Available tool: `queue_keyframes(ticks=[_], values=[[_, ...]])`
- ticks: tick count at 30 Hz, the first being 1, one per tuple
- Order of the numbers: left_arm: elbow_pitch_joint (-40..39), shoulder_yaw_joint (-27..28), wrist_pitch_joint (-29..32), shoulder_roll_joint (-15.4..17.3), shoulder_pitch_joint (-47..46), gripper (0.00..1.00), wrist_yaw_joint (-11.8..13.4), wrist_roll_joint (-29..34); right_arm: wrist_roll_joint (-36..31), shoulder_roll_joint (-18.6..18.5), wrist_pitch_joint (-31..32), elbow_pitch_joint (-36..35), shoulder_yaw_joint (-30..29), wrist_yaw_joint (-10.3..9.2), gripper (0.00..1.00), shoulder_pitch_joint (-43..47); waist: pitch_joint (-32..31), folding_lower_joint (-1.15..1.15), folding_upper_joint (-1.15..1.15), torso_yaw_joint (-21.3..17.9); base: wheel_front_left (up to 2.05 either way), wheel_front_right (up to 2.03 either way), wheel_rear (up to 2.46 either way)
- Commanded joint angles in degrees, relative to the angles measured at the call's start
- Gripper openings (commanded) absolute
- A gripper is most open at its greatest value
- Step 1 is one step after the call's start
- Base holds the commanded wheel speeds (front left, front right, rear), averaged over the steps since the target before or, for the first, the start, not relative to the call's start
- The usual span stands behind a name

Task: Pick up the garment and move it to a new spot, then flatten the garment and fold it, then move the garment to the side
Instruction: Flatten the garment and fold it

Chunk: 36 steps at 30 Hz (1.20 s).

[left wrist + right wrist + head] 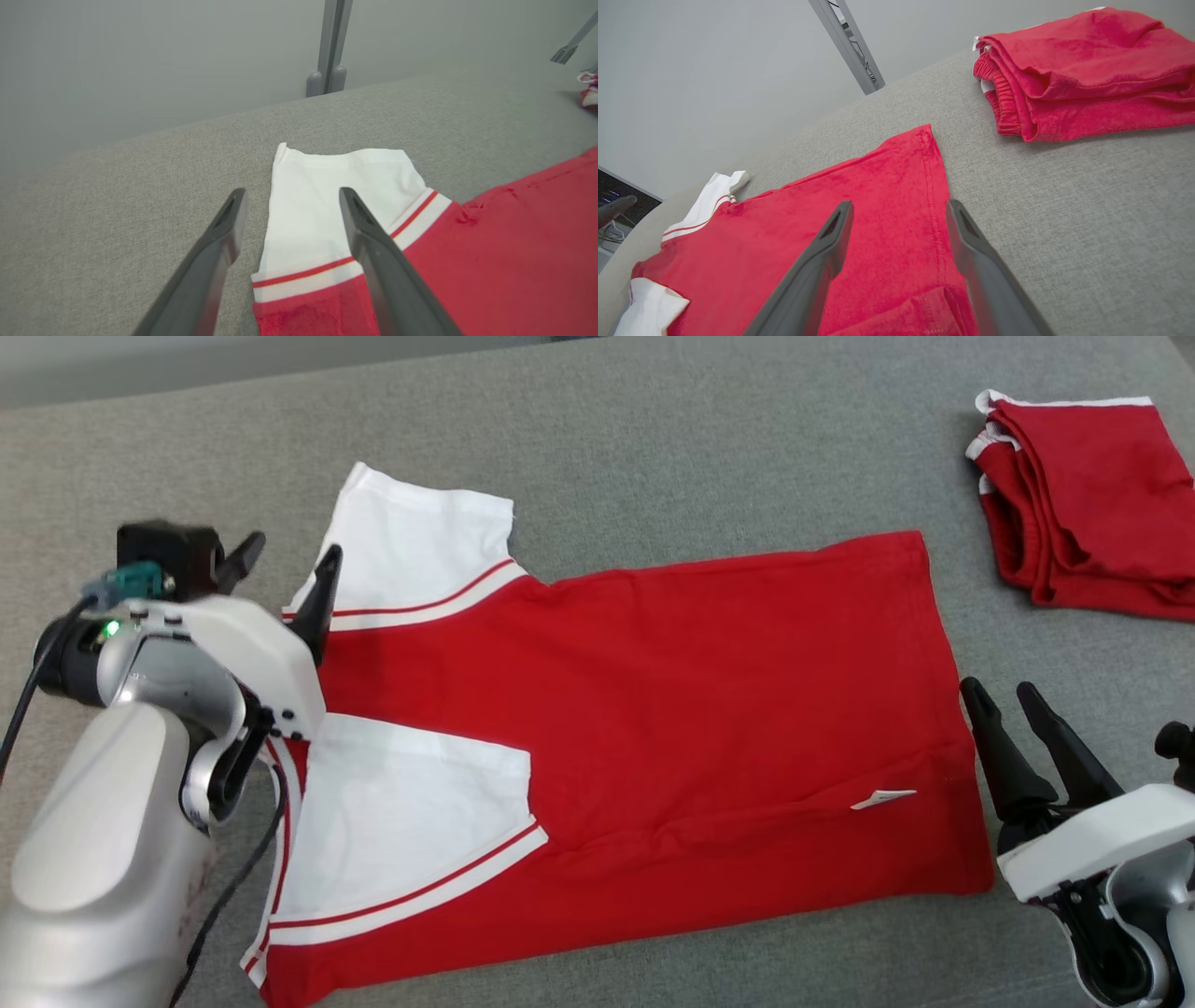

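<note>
A red T-shirt with white sleeves lies spread flat on the grey surface, neck end at the left, hem at the right. One sleeve is folded in over the body at the lower left. My left gripper hovers open by the far white sleeve, which sits between its fingers in the left wrist view. My right gripper stands open just past the hem's right edge, empty. The shirt's red body fills the middle of the right wrist view.
A second red garment, folded in a pile, lies at the far right. The grey fabric surface stretches behind the shirt. A metal post stands beyond the far edge.
</note>
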Motion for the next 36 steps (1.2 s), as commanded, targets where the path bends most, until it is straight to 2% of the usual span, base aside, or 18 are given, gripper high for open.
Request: queue_keyframes(ticks=[1,11,21,22,23,26,29,36], values=[[3.0,-0.6,0.2,-0.2,-4.2,1.00,0.1,1.4,-0.3,-0.7,-0.4,0.1,0.7,0.04,1.00,-1.4,3.1,0.00,0.00,-1.6,0.00,0.00,0.00],[21.3,-2.2,-1.3,-0.3,-19.6,1.00,1.0,5.1,1.4,-1.9,-2.2,0.7,4.8,0.04,1.00,-6.4,8.7,0.00,0.00,-6.0,0.00,0.00,0.00],[32.6,-4.7,-1.7,-0.4,-25.0,0.99,0.3,7.1,2.5,-2.9,-3.9,1.3,5.4,0.04,1.00,-7.1,9.0,0.00,0.00,-7.4,0.00,0.00,0.00],[33.7,-4.9,-1.7,-0.4,-25.2,0.83,0.3,7.2,2.5,-3.0,-4.1,1.3,5.5,0.04,1.00,-7.1,9.0,0.00,0.00,-7.5,0.00,0.00,0.00],[34.7,-5.0,-1.6,-0.5,-25.5,0.60,0.2,7.1,2.5,-3.1,-4.1,1.4,5.5,0.04,1.00,-7.1,8.9,0.00,0.00,-7.6,0.00,0.00,0.00],[37.0,-5.4,-1.9,-1.0,-26.3,0.00,-0.6,6.9,2.6,-3.3,-4.5,1.2,5.4,0.04,1.00,-7.3,8.5,0.00,0.00,-7.6,0.00,0.00,0.00],[38.5,-6.4,-2.6,-1.8,-26.7,0.00,-1.8,7.1,2.4,-3.6,-4.8,1.1,5.3,0.04,1.00,-7.6,7.7,0.00,0.00,-7.4,0.00,0.00,0.00],[39.5,-6.9,-7.7,-3.5,-27.9,0.00,-3.1,6.4,-1.1,-5.1,-4.4,2.2,5.8,0.04,1.00,-10.1,5.7,0.00,0.00,-5.7,0.00,0.00,0.00]])
